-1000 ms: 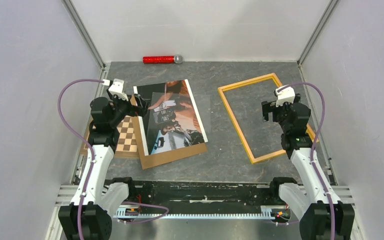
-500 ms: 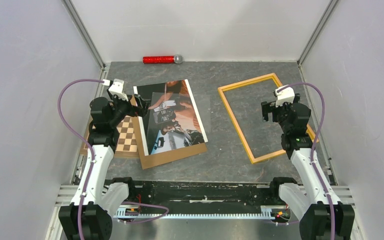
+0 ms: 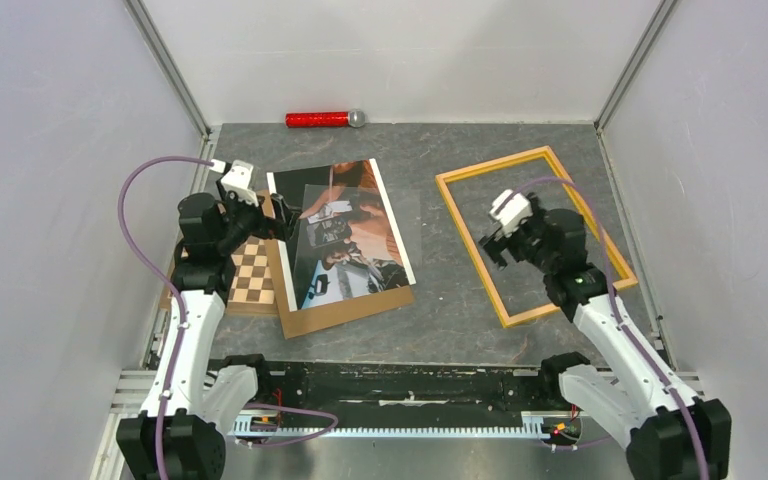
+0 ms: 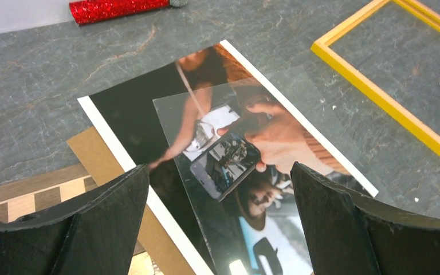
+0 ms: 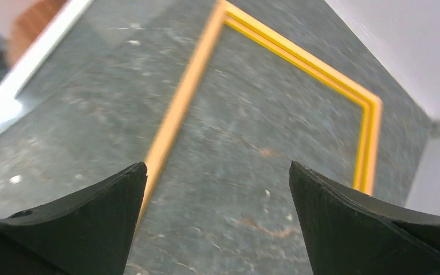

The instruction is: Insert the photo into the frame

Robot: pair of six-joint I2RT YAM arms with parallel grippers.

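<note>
The photo (image 3: 340, 182) (image 4: 132, 117), a dark print with a white border, lies face up left of centre on a brown board. The yellow-orange frame (image 3: 470, 245) (image 4: 378, 94) (image 5: 180, 106) lies flat on the right with bare table inside it. My left gripper (image 3: 280, 212) (image 4: 217, 172) hovers open over the photo's left edge, nothing between its fingers. Over the frame's left half my right gripper (image 3: 493, 243) (image 5: 217, 166) hangs open and empty, above the table inside the rails.
A clear sheet (image 3: 360, 235) (image 4: 238, 109) lies on the photo. The brown backing board (image 3: 345, 310) (image 4: 100, 157) sticks out beneath. A chessboard (image 3: 250, 275) (image 4: 34, 197) lies at the left, partly under the board. A red glitter tube (image 3: 320, 120) (image 4: 120, 8) rests by the back wall.
My right arm has swung left, from over the frame's right rail to over its left half. The left arm has hardly moved. Both grippers stay open.
</note>
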